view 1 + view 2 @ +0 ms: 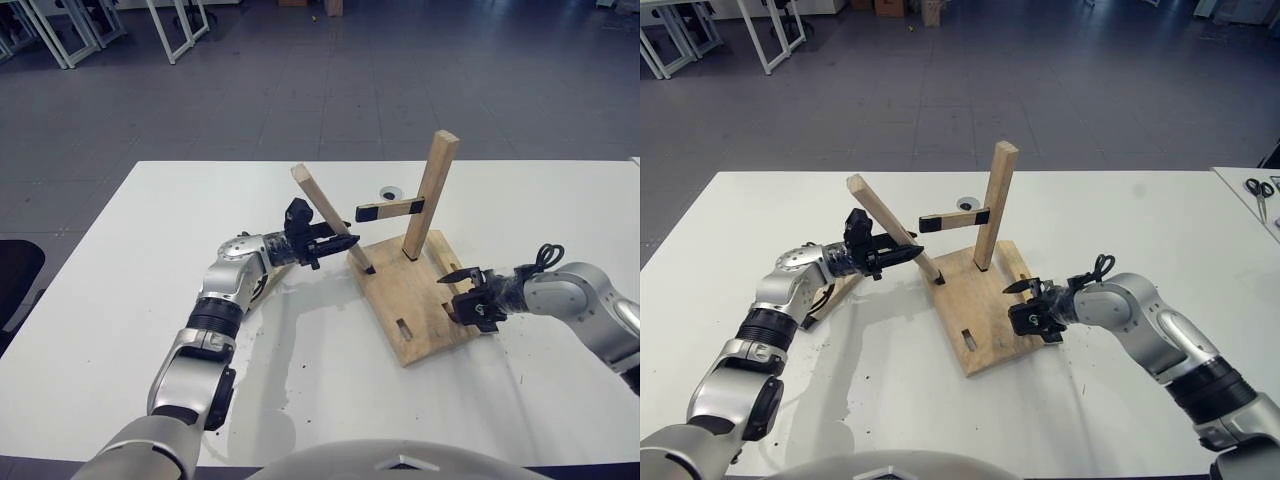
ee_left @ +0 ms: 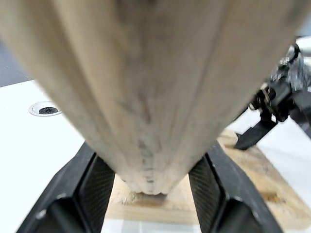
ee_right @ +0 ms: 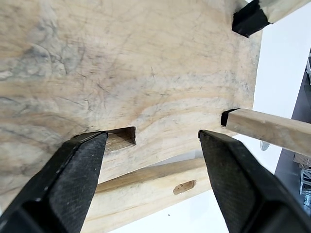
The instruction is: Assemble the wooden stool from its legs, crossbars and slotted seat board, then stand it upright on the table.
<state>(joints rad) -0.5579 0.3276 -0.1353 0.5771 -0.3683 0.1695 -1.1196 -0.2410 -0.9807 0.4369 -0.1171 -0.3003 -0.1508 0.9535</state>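
The left gripper's [image 1: 341, 241] black, weave-textured fingers [image 2: 95, 187] pinch a square-section, pale wooden leg [image 1: 322, 205] that leans in its slot. The right gripper's [image 1: 455, 293] matte black fingers [image 3: 73, 179] are spread over a rectangular slot at the near right edge of the seat board [image 1: 410, 315]. The grainy board lies flat on the white worktop [image 1: 120, 300]. It carries an upright leg [image 1: 431, 190] with a black-tipped crossbar [image 1: 385, 211].

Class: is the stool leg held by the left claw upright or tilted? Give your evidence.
Tilted. The leg slants leftward up from the seat board, the left claw shut on it.
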